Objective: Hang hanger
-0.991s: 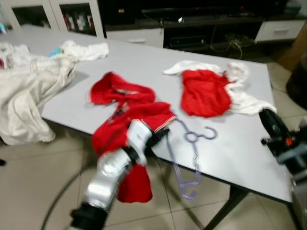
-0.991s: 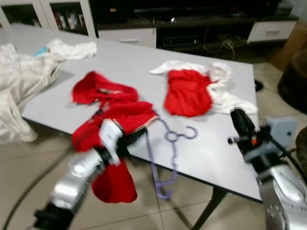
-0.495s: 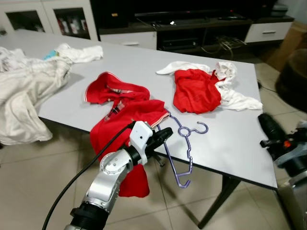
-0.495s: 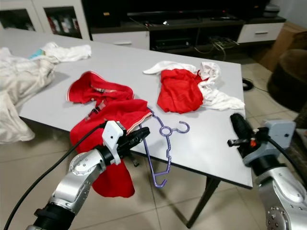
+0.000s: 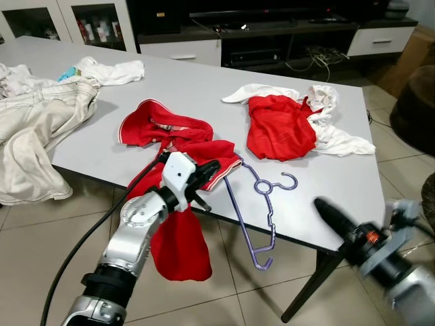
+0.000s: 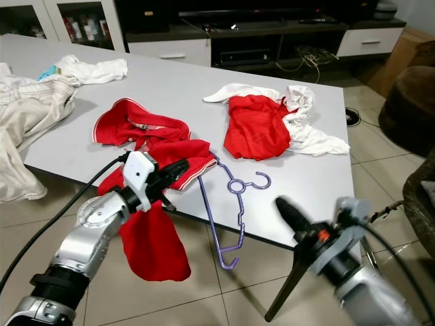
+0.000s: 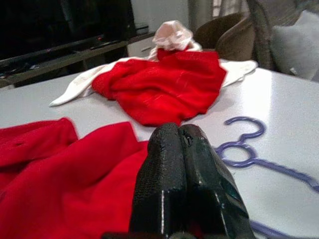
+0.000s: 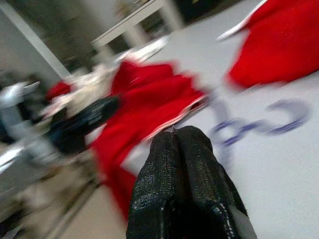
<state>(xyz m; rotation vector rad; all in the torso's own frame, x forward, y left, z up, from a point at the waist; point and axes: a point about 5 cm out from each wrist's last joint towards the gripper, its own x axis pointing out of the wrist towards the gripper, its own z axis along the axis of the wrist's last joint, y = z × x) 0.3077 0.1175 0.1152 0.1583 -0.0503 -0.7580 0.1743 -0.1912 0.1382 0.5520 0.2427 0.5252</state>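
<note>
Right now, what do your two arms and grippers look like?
Both arms are silver metal. The left gripper has two textured black fingers on a white wrist block, with a black cable trailing behind. The right gripper is black too, with a small red-orange mark and a grey housing.

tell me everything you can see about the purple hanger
The purple hanger is thin and glossy, plastic by the look of it, with an open hook beside a small ring at its neck. It lies flat near the front edge of the grey table, its lower end jutting past that edge. One arm runs under the hem of the red garment draped over the edge. No gripper is touching it.
</note>
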